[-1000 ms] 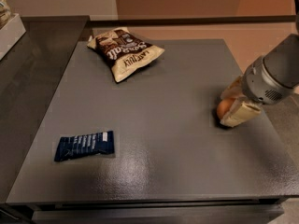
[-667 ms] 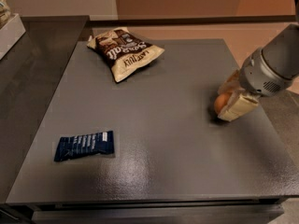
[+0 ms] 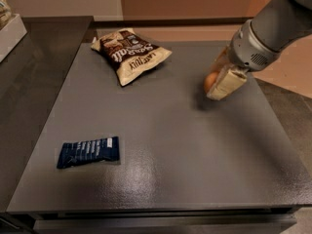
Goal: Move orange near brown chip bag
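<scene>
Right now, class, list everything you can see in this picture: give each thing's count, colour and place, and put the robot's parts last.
brown chip bag: one, dark brown and cream, far left of the table.
orange: one, orange-tan, at the table's far right, held in the gripper.
bar wrapper: one, dark blue, flat on the table's near left.
table: one, dark grey, fills most of the view.
box: one, white, partly seen at the left edge.
arm: one, grey, reaching in from the upper right.
gripper: one, cream fingers, shut on the orange.
</scene>
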You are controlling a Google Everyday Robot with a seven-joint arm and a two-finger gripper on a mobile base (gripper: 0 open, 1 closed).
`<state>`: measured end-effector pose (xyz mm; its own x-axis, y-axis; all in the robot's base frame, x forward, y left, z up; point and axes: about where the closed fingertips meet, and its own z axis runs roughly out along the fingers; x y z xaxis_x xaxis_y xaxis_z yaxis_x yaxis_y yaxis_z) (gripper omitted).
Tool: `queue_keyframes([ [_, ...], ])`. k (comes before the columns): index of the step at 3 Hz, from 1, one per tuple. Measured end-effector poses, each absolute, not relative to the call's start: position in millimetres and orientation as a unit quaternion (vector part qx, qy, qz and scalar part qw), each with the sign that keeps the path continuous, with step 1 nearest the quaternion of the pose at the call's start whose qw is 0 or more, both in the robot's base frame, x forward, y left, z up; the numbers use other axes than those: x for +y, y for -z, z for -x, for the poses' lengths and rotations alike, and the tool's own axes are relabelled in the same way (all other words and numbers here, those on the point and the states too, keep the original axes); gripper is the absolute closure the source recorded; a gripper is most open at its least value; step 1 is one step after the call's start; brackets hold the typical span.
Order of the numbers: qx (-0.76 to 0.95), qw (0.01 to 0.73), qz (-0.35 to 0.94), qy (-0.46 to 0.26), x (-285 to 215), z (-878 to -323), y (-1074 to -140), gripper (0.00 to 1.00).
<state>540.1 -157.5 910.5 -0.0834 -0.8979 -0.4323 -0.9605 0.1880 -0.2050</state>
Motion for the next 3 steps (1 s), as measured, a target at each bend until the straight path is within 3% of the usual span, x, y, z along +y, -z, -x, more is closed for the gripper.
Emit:
queue_keyframes([
  [3,0.727,0.272,0.626,-0.076,-96.3,-642.1,-906.2,1.00],
])
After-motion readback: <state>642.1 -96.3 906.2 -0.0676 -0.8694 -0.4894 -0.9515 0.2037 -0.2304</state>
